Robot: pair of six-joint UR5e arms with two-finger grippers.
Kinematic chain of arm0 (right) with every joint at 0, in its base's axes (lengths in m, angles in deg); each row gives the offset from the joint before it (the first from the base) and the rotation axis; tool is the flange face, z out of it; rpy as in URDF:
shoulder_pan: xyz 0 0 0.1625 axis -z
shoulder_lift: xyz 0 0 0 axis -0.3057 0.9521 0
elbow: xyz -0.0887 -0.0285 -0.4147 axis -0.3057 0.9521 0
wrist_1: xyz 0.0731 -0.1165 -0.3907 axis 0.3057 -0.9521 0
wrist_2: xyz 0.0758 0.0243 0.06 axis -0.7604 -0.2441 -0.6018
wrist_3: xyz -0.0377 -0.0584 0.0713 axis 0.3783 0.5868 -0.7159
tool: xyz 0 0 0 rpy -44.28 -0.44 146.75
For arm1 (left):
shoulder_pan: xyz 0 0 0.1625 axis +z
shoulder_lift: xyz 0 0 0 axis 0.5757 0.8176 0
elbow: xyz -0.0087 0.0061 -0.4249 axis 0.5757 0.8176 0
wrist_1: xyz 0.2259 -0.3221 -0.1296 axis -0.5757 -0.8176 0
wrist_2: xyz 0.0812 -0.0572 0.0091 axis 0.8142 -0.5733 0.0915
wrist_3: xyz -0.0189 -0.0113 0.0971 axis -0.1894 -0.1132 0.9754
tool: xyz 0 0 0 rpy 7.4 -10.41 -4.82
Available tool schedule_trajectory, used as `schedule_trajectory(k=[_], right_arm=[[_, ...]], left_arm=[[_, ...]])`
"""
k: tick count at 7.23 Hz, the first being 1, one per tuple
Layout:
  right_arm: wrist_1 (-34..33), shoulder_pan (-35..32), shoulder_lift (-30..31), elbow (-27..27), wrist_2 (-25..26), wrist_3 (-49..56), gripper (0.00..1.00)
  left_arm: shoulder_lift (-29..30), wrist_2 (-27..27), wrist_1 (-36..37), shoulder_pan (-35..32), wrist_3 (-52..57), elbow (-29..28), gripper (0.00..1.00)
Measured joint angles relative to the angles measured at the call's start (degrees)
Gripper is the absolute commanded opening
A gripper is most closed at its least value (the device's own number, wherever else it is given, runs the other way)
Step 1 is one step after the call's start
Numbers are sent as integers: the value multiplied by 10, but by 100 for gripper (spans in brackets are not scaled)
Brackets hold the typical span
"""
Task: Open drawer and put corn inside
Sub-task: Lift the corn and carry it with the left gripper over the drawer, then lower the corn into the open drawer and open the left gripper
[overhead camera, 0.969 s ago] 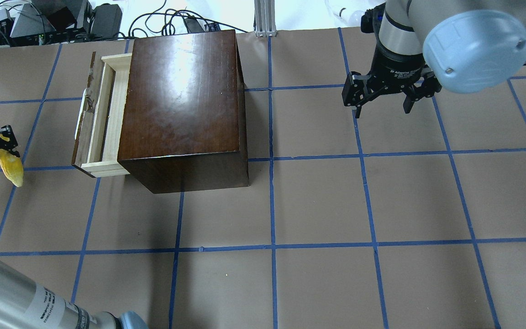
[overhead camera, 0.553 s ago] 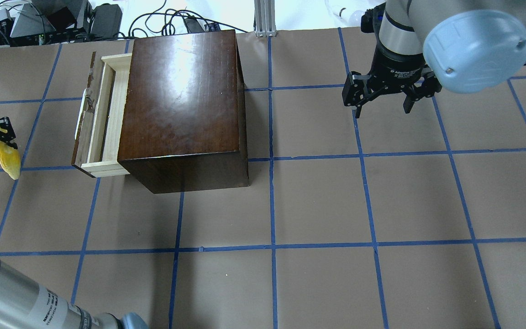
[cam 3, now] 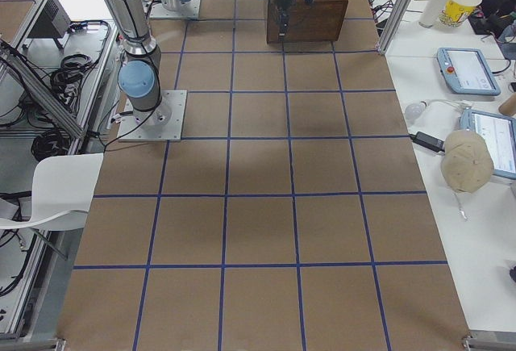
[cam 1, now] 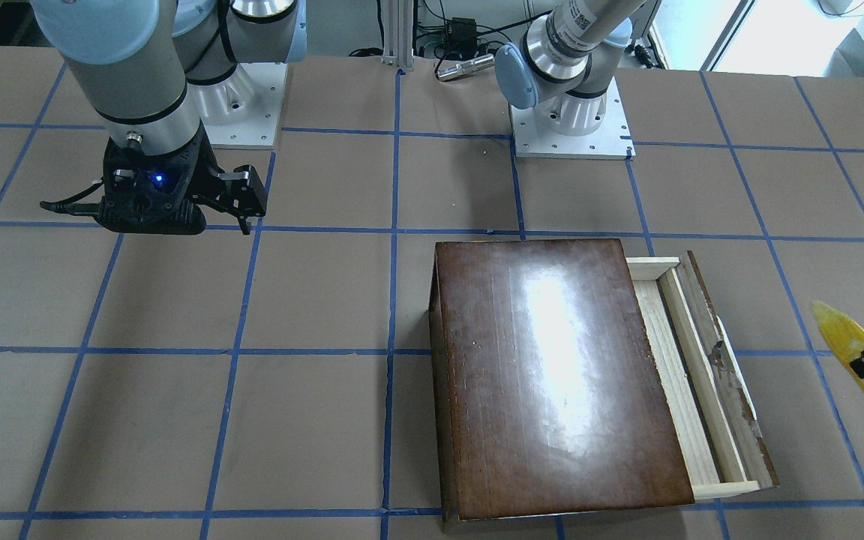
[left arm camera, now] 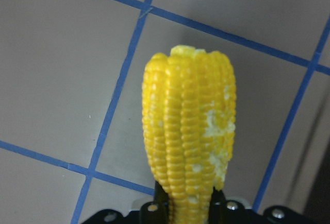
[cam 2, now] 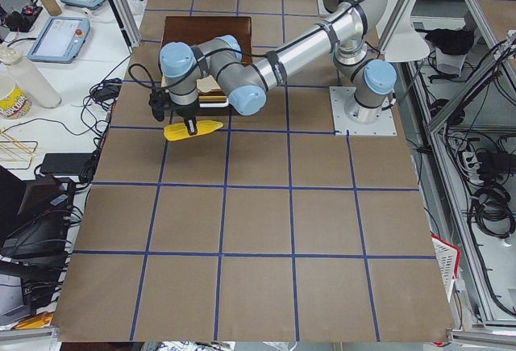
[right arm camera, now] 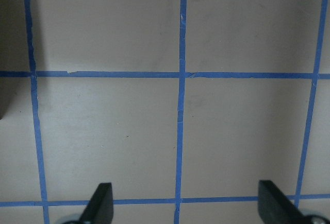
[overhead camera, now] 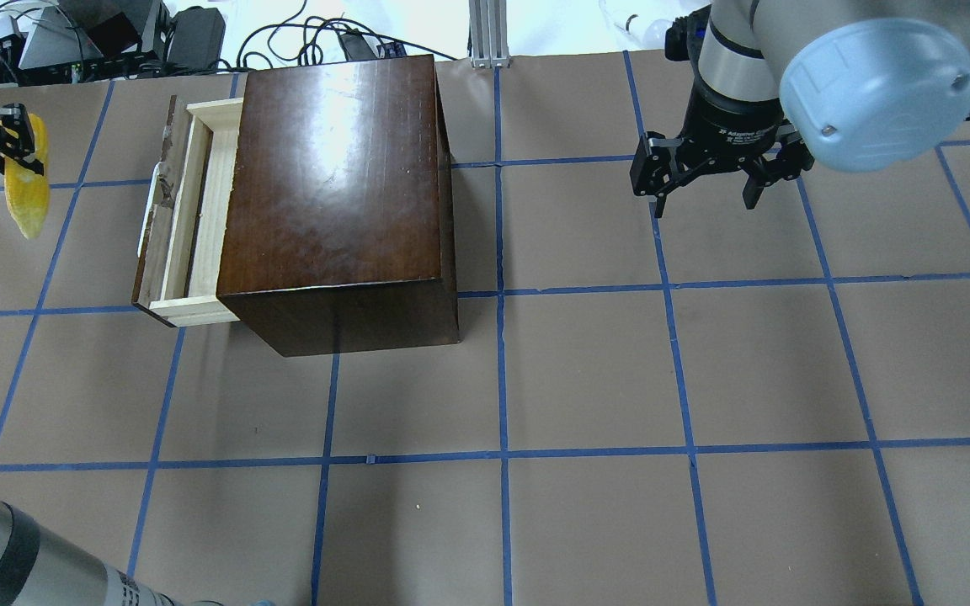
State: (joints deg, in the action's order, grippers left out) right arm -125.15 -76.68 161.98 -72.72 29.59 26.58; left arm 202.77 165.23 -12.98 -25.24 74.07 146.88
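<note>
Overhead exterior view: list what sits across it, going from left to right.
corn, gripped by the left claw → drawer, pulled partly out → dark-brown box → right claw, open over the bare table

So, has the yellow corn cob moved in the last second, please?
Yes. Overhead, the yellow corn cob in the left tool moved away from the robot: from level with the near corner of the pale wooden drawer to its far half.

One corn (overhead camera: 28,192), one drawer (overhead camera: 175,227), one dark wooden box (overhead camera: 333,177), two claws: left claw (overhead camera: 20,145), right claw (overhead camera: 704,199).
</note>
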Motion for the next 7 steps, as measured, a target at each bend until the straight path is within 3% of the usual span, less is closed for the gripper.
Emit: schedule_trajectory(k=[4,7], right_arm=[[0,0,0,0,-1,0,100],[0,0,0,0,0,0,100]], left_arm=[[-25,-13,-27,-109,0,-5,0],[-17,-16,-28,-150,10,26,0]])
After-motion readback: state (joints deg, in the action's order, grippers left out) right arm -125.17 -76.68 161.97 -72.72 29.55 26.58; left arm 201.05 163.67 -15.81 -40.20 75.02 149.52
